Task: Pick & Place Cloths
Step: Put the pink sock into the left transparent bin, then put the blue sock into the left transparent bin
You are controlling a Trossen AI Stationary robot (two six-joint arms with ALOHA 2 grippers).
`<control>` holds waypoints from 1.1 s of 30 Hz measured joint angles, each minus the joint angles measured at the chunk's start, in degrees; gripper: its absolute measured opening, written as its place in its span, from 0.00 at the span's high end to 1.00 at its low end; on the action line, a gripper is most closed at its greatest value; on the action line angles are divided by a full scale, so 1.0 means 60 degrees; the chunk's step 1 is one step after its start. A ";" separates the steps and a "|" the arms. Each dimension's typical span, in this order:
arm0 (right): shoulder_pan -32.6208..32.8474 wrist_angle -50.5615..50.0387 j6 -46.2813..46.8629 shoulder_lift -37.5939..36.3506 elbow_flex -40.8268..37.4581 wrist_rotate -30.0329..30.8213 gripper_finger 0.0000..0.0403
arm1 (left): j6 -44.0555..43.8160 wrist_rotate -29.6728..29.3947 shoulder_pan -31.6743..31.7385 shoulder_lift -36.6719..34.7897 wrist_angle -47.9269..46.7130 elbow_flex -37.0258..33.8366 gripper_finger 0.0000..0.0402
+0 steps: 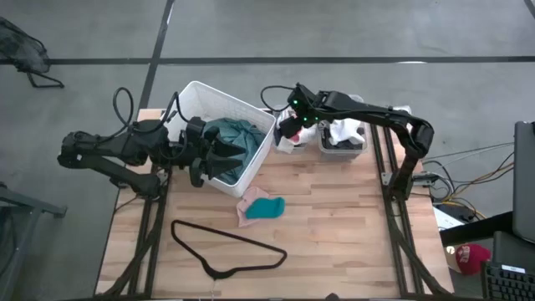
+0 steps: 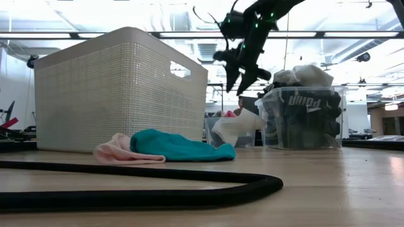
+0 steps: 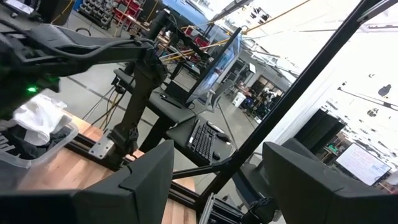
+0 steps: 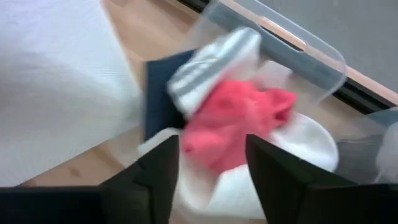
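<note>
A white plastic basket [image 1: 251, 113] holds a large teal-green cloth [image 1: 236, 134]. My left gripper [image 1: 219, 152] [image 3: 217, 180] hovers over that basket, open, with nothing between its fingers. My right gripper [image 1: 287, 130] [image 2: 240, 85] [image 4: 211, 174] is open above a small clear container [image 4: 292, 43] by the basket's right side. This container holds a pink cloth [image 4: 239, 121], white cloths [image 4: 298, 149] and a grey-white piece [image 4: 214, 62]. One white cloth [image 2: 237, 128] hangs over its rim. A small pink cloth [image 1: 248, 211] and a teal one [image 1: 267, 206] lie on the table.
A clear bin [image 1: 343, 140] [image 2: 303, 116] to the right of the small container is heaped with black and white cloths. A thin black wire hanger [image 1: 226, 247] lies near the table's near edge. Bare wood [image 1: 334, 226] fills the near right.
</note>
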 joint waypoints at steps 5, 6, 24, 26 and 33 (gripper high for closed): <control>0.0538 0.0055 -0.0217 -0.0427 0.0047 0.0000 0.44 | 0.0174 0.0000 0.0000 0.0000 0.0007 0.0000 0.38; 0.0693 0.0063 -0.0255 -0.0505 0.0047 -0.0003 0.43 | 0.0175 0.0000 0.0000 0.0000 0.0004 0.0000 0.38; 0.4994 0.2432 -0.0521 -0.0087 -0.1282 -0.0252 0.35 | 0.0393 -0.0074 0.0000 0.0007 -0.0024 0.0000 0.38; 0.4995 0.3017 -0.0178 0.0158 -0.1616 -0.0665 0.36 | 0.0495 -0.0185 0.0000 0.0007 -0.0019 0.0000 0.38; 0.5161 0.3832 -0.0264 0.1415 -0.2161 -0.0763 0.42 | 0.0459 -0.0306 0.0000 0.0007 -0.0025 0.0000 0.38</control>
